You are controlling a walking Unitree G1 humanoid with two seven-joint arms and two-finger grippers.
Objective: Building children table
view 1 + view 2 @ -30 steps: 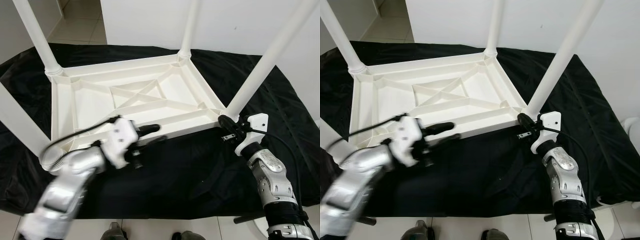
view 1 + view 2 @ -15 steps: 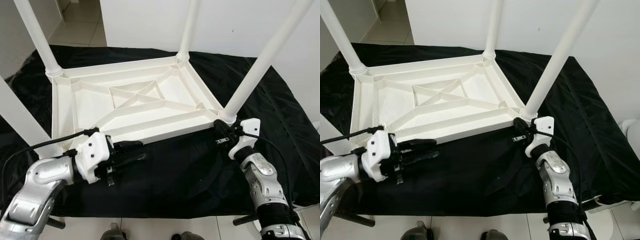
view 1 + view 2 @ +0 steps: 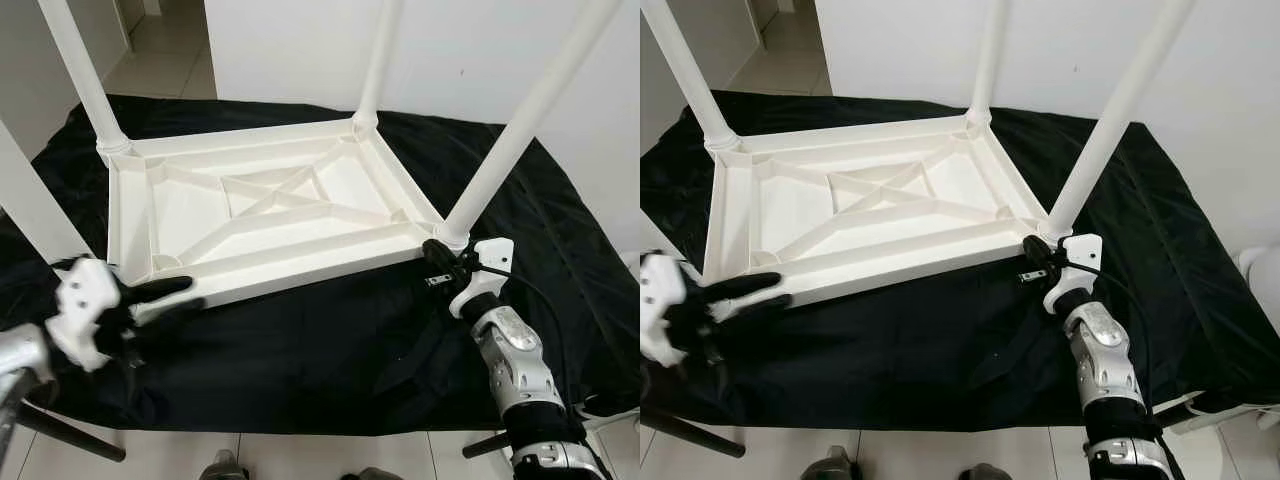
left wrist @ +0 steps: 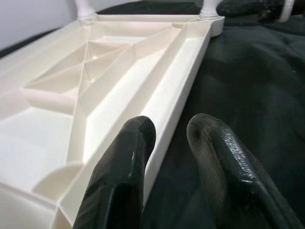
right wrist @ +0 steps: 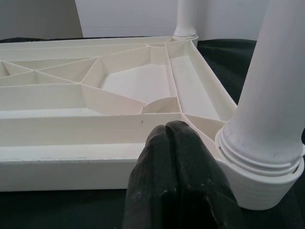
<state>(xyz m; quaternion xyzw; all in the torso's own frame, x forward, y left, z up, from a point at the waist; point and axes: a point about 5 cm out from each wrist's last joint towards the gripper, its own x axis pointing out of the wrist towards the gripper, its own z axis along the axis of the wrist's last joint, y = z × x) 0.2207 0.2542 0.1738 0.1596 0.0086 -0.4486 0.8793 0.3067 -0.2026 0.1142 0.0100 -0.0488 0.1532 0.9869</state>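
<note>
Left eye view: the white moulded-plastic children's table (image 3: 270,215) lies upside down on a wrinkly black cloth (image 3: 330,350) spread over a work table on the tiled floor (image 3: 160,60), with its round white legs (image 3: 520,130) sticking straight up from the corners. The underside is a shallow tray shape with raised ribs making a cross and triangles in the middle. The left gripper (image 3: 165,298) sits at the table's near left corner, its two long black fingers a little apart and pointing along the near rim, gripping nothing. The right gripper (image 3: 437,254) is pressed up to the near right corner, right at the ribbed collar where that leg plugs in.

Right eye view: same layout, with the smooth silver forearm of the right arm (image 3: 1100,360) coming up from the bottom edge to that corner.

Left wrist view: the glossy black fingers (image 4: 124,176) are spread with a gap between them and the near rim of the table (image 4: 181,95) runs away just past their tips. One finger is over the rim, the other over the cloth.

Right wrist view: the matte black fingers (image 5: 176,186) are pinched together with nothing between them, tips against the rim's outer wall, just beside the leg socket (image 5: 262,176) with its stepped rings.
</note>
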